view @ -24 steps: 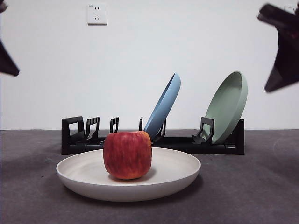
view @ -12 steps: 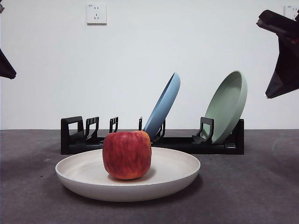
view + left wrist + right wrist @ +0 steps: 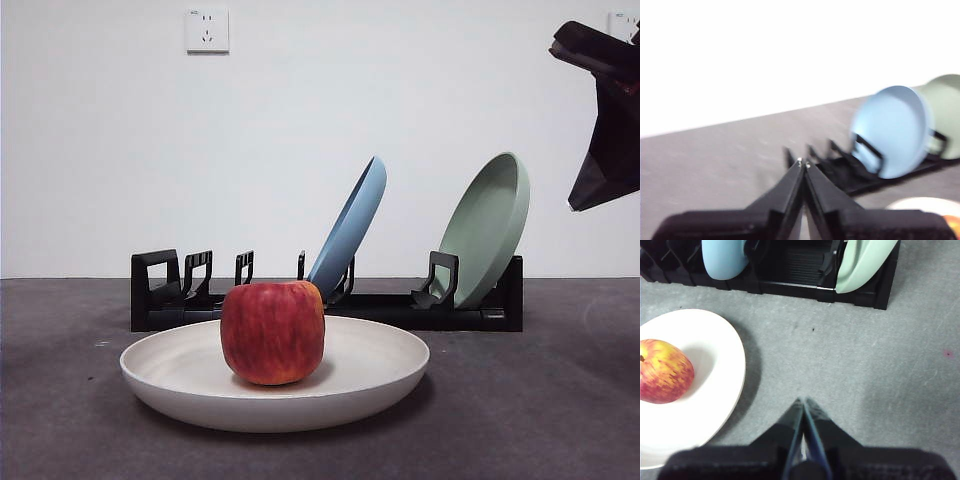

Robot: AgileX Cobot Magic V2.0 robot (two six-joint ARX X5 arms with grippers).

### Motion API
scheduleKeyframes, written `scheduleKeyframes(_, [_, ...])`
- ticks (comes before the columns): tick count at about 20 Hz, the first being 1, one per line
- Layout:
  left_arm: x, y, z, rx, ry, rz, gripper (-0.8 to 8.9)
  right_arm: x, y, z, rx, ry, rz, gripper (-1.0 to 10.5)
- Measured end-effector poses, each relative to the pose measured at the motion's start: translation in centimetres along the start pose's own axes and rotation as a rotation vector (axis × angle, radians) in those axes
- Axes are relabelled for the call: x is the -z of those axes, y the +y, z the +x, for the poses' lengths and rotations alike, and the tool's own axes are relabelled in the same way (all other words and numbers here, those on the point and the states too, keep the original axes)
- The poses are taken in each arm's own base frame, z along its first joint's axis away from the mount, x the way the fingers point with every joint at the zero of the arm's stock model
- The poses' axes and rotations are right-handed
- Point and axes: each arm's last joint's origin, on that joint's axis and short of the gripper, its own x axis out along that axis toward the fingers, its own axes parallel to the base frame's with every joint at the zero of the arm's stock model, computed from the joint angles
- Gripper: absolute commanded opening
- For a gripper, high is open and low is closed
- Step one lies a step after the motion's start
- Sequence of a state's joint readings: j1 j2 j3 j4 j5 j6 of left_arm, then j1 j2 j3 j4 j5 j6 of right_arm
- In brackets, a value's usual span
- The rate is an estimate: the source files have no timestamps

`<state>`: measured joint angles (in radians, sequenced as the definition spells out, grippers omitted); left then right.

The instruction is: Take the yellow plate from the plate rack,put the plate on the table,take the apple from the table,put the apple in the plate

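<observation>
Front: the apple [image 3: 272, 332] sits in the yellow plate [image 3: 380, 385], just before the plate rack [image 3: 480, 312].
Left wrist: left gripper [image 3: 803, 163] closed, empty.
Right wrist: right gripper [image 3: 801, 402] closed, empty, beside the plate.
You appear finished; no grasp needed.

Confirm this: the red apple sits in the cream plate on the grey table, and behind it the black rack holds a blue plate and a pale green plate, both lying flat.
One error: the blue plate and pale green plate stand on edge, leaning in the black slotted plate rack, as the front view shows. The red apple does sit in the wide cream plate on the grey table.

Red apple [image 3: 272, 332] sits upright in yellow plate [image 3: 370, 385].
</observation>
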<state>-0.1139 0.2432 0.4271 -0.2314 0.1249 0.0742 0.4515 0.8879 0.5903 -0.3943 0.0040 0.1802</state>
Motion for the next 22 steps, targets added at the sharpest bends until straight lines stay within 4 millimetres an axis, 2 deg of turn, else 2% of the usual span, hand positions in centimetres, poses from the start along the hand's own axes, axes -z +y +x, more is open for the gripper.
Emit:
scheduleKeyframes(4, [5.8,0.4,0.9,-0.069,0.045,0.022,-0.03,0.0,0.0,0.0,0.000,0.000,0.000,-0.1])
scheduleKeyframes(9, [10.5,0.3,1.4,-0.090,0.091,-0.001,-0.03,0.0,0.0,0.0,0.000,0.000,0.000,-0.1])
scheduleKeyframes(14, [11.5,0.3,0.9,-0.123,0.125,-0.037,-0.03,0.0,0.0,0.0,0.000,0.000,0.000,-0.1])
scheduleKeyframes(22, [11.5,0.3,0.9,-0.128,0.125,-0.064,-0.03,0.0,0.0,0.0,0.000,0.001,0.000,-0.1])
